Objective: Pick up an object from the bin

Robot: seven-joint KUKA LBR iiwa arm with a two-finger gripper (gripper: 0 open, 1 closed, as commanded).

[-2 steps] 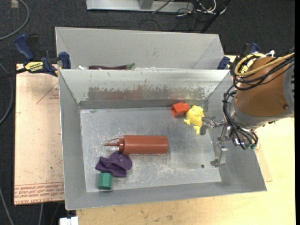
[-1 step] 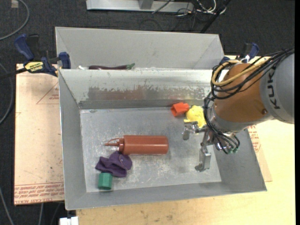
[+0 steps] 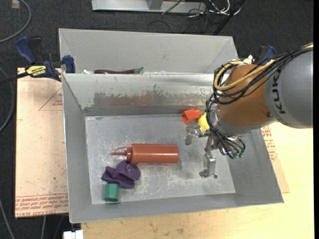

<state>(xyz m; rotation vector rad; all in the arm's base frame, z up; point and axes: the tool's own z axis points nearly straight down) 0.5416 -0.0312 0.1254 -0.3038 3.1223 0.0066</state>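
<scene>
Pick not done. Nothing is lifted; everything lies on the floor of the bin. The whole grasp and lift are left.

Tool: hangs low over bare floor in the right half of the bin, fingers spread wide, nothing between them. The fingertips look close to the floor; contact can't be told.

Nearest thing: red-brown squeeze bottle, lying on its side mid-bin with its nozzle pointing left and its flat base just left of the tool, not touching. My guess is it's the likeliest target, but the fingers aren't round it.

Also close: small orange piece and yellow piece at the foot of the back wall, beside the wrist, the yellow one partly hidden.

Well apart, front left: crumpled purple thing with a small green block just beside it.
</scene>
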